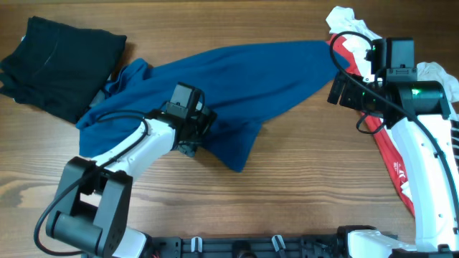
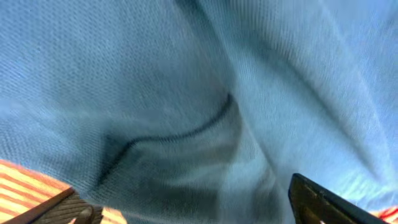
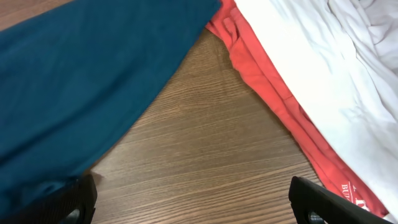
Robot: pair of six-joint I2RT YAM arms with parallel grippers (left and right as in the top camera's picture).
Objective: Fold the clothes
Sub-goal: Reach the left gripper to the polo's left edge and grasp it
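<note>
Blue shirt [image 1: 237, 72] lies crumpled across mid-desk [image 1: 301, 179], running far left to right. Black garment [image 1: 61, 61] heaped at far left. Red shirt [image 1: 391, 154] and white shirt [image 1: 348, 21] touching at right. Left claw [image 1: 192, 140] spread wide, pressed into blue shirt's near edge. Right claw [image 1: 337, 89] released, over bare desk beside blue shirt's right end.

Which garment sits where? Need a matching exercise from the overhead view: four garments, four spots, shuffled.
Garments:
1. blue shirt
2. black garment
3. red shirt
4. white shirt

Spots:
A. stacked in a pile at the far left
B. long strip on the right, running toward the near edge
C. spread diagonally across the middle
D. bunched at the far right

Pairs: 1-C, 2-A, 3-B, 4-D
</note>
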